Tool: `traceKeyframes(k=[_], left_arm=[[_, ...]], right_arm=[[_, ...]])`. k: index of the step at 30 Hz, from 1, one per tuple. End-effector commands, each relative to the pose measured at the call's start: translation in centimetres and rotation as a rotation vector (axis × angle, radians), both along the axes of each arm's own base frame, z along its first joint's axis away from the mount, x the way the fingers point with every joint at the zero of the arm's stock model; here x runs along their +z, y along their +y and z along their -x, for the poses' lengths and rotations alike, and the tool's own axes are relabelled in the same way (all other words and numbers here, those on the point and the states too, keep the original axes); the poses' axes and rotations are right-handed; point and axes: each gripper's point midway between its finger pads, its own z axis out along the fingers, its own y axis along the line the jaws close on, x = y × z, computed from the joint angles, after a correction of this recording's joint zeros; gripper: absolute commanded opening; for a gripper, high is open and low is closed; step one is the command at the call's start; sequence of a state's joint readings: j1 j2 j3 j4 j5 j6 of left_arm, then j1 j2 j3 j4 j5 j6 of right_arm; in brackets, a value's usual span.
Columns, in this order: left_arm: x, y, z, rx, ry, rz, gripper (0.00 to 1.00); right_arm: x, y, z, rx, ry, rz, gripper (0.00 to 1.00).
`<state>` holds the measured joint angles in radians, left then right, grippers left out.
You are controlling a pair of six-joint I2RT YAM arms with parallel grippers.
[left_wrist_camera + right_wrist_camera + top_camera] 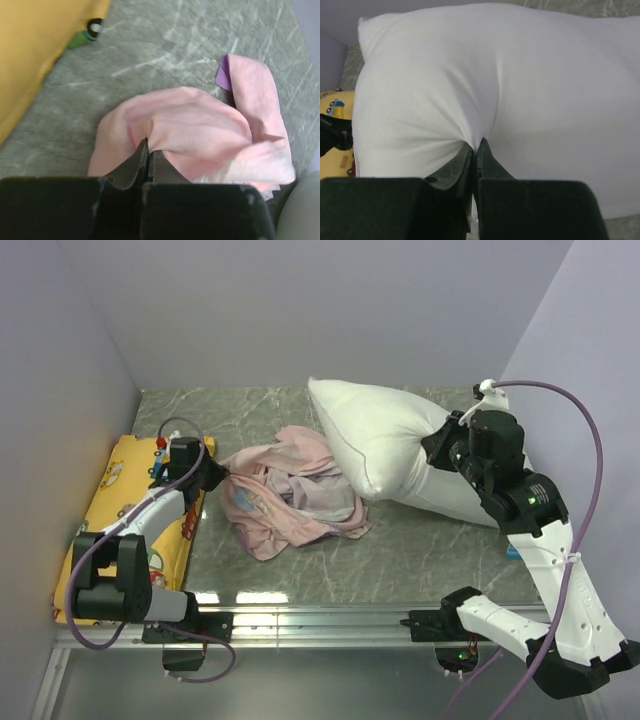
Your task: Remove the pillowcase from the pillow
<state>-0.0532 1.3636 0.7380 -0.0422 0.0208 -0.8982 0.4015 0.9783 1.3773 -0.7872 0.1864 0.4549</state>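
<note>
Pillowcase point(290, 490), thin crumpled pink fabric, fully off and heaped on grey marbled table point(430, 550), just left of plump white rectangular pillow point(385, 445). Left gripper point(218, 476) clenched on its left edge, beside yellow vehicle-print cushion point(125, 480). Right gripper point(442, 448) clamped on a pinch of the pillow's white cover.

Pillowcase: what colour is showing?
The pillowcase shows mostly pale pink, with a small purple patch at one fold. The left wrist view shows it best.
</note>
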Motion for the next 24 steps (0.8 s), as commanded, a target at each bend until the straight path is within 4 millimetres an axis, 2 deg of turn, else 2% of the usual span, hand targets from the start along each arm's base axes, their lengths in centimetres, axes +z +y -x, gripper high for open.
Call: traceKeyframes(k=[1,2,3,5,6,8,9,10,11,12,13,14,15,17,18,21,22,23,24], left_arm=[[2.2,-1.7,-1.1,-0.057,-0.062,-0.031,0.00],[2.2,-2.2,-1.0,-0.072,-0.065,-0.032,0.00],[2.1,-3.1,-0.7,-0.085,-0.069,-0.050,0.00],[2.1,-4.5,-0.2,-0.116,-0.076,-0.062,0.01],[1.6,-5.5,0.4,-0.136,-0.063,-0.073,0.01],[1.4,-6.3,1.0,-0.151,-0.068,-0.063,0.03],[0.6,-6.8,1.7,-0.166,-0.052,-0.060,0.04],[0.7,-7.0,2.1,-0.169,-0.057,-0.050,0.05],[0.5,-7.3,2.5,-0.178,-0.054,-0.047,0.09],[0.5,-7.6,3.0,-0.186,-0.058,-0.049,0.13],[0.6,-7.7,3.3,-0.191,-0.064,-0.049,0.17],[0.9,-7.8,3.6,-0.194,-0.072,-0.049,0.26],[0.9,-7.8,4.0,-0.199,-0.078,-0.048,0.31],[2.5,-7.6,4.5,-0.195,-0.118,-0.041,0.44],[3.9,-7.6,4.9,-0.202,-0.159,-0.037,0.48],[5.9,-7.4,5.8,-0.214,-0.196,-0.054,0.64],[7.3,-7.2,6.3,-0.222,-0.235,-0.062,0.67],[7.9,-7.3,6.5,-0.236,-0.251,-0.063,0.72],[8.4,-7.3,6.9,-0.249,-0.252,-0.069,0.73]], right_arm=[[8.1,0.4,1.2,0.047,-0.232,-0.120,0.00],[8.8,0.8,1.1,0.061,-0.251,-0.134,0.00],[8.6,1.4,0.5,0.075,-0.240,-0.143,0.00],[9.0,3.4,-0.4,0.146,-0.250,-0.191,0.00],[7.2,4.3,-1.7,0.162,-0.211,-0.191,0.00],[6.5,6.8,-2.9,0.229,-0.209,-0.226,0.00],[4.2,8.3,-4.4,0.240,-0.153,-0.222,0.00],[3.2,9.9,-4.5,0.272,-0.136,-0.221,0.00],[3.1,11.3,-5.1,0.289,-0.154,-0.229,0.00],[0.6,12.7,-6.2,0.294,-0.112,-0.212,0.00],[-0.2,13.9,-6.6,0.310,-0.106,-0.218,0.00],[-0.3,15.7,-6.9,0.335,-0.120,-0.251,0.00],[-2.9,17.1,-7.8,0.352,-0.068,-0.248,0.00],[-4.3,19.7,-8.2,0.393,-0.057,-0.263,0.00],[-6.5,20.8,-8.7,0.404,-0.014,-0.244,0.00],[-9.2,21.9,-8.7,0.415,0.041,-0.230,0.00],[-9.5,21.8,-8.6,0.411,0.044,-0.235,0.05],[-10.2,21.7,-8.3,0.408,0.056,-0.233,0.19],[-10.0,21.3,-8.1,0.400,0.051,-0.232,0.28]])
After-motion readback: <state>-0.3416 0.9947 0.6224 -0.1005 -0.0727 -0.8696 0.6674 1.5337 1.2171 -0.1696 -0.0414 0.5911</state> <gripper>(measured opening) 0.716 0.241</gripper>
